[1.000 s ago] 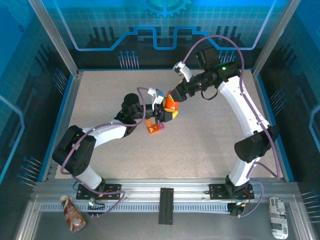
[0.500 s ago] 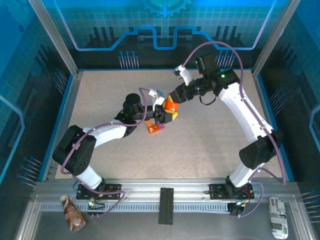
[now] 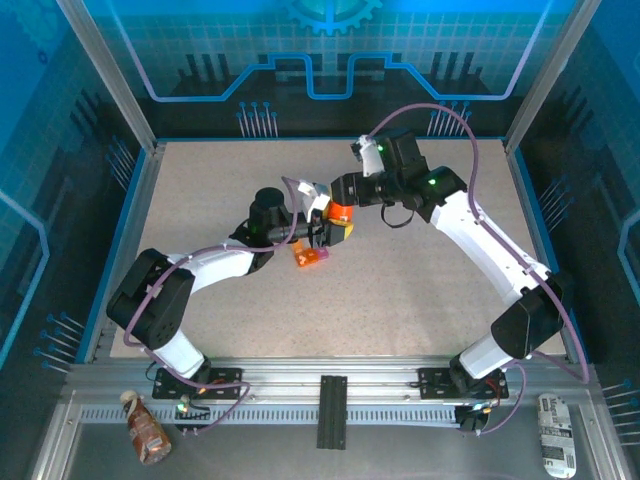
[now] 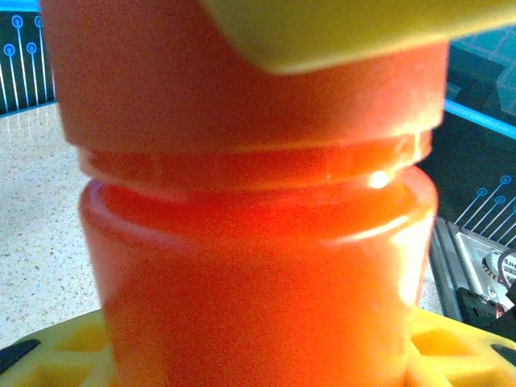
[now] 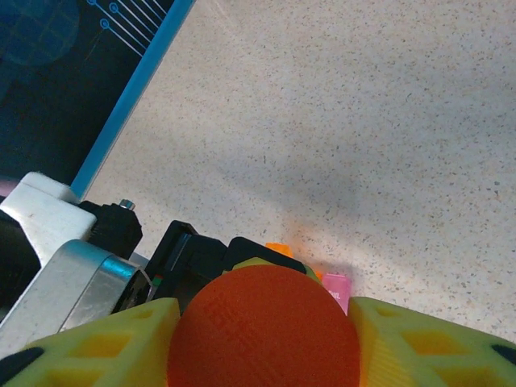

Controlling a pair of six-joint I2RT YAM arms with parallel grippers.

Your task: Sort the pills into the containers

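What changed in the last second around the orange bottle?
The right arm's wrist and forearm swung toward the front, folding closer over the orange bottle; the right gripper stayed around its cap. Unchanged: left gripper clamped on the bottle, pill box on the table beside it.

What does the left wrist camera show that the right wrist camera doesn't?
Left wrist, not right wrist: the orange bottle side on, with the ridge under its cap. Right wrist, not left wrist: the cap's round top between the right gripper's yellow fingers, plus a pink corner of the pill box. Both: the bottle and the speckled table.
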